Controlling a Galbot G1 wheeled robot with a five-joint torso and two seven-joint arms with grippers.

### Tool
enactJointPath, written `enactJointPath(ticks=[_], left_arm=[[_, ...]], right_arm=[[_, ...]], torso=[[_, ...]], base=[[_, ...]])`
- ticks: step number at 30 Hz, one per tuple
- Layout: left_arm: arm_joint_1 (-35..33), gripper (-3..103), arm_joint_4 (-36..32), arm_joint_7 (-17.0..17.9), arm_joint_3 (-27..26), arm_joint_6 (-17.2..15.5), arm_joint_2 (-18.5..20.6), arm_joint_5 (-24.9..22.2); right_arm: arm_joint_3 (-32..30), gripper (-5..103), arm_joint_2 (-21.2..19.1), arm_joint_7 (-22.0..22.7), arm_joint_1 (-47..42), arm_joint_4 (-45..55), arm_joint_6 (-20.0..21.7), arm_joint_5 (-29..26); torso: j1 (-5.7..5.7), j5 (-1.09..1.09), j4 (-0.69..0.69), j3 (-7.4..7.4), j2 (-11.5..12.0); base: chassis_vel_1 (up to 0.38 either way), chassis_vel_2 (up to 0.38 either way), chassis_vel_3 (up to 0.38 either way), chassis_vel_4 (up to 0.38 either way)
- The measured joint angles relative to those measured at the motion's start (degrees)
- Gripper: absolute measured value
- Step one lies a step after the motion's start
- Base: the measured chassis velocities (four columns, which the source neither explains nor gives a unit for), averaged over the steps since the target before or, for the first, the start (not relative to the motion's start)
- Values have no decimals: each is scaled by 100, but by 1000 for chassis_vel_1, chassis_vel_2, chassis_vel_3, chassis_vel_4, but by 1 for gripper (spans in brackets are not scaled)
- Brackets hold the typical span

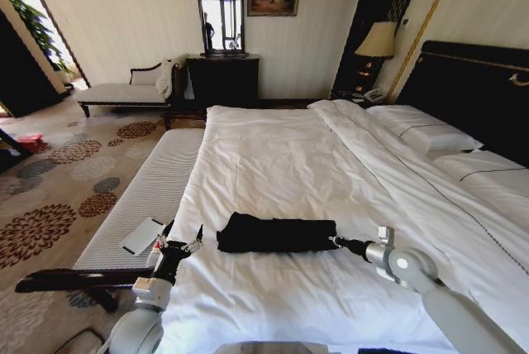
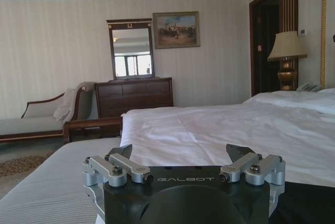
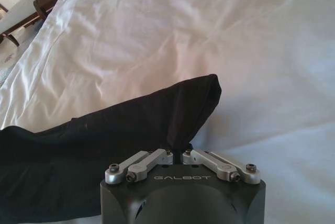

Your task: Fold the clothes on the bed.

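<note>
The black T-shirt [image 1: 277, 234] lies folded into a long narrow bundle on the white duvet [image 1: 281, 164] near the foot of the bed [image 1: 483, 93]. The right gripper [image 1: 338, 242] is pinched closed on the bundle's right end. The left gripper [image 1: 182, 237] hovers with fingers spread just off its left end, beside the padded bench [image 1: 153, 188].

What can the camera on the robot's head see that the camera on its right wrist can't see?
Head view alone: the left tool, open, raised near the bed's edge beside the padded bench, plus the dresser, mirror and lamp. Right wrist view alone: a close look at the right tool pinched shut on the black T-shirt's fabric. Both show the folded shirt on the white bed.
</note>
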State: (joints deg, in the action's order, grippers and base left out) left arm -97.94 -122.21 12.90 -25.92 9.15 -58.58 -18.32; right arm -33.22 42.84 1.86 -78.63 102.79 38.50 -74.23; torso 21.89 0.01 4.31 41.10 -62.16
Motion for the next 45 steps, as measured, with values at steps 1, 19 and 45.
enactJointPath(ticks=[1,19,45], left_arm=[[0,100,0,0,0,0,0,0],[0,100,0,0,0,0,0,0],[0,100,0,0,0,-1,0,0]], right_arm=[[-28,3,-31,-16,-7,-16,-4,8],[-693,3,-433,-691,-131,-844,-293,875],[-1315,3,-262,-206,-628,1002,-247,1217]], torso=[[0,0,0,0,0],[0,0,0,0,0],[0,-2,1,0,0]], base=[[0,0,0,0],[0,0,0,0],[0,0,0,0]])
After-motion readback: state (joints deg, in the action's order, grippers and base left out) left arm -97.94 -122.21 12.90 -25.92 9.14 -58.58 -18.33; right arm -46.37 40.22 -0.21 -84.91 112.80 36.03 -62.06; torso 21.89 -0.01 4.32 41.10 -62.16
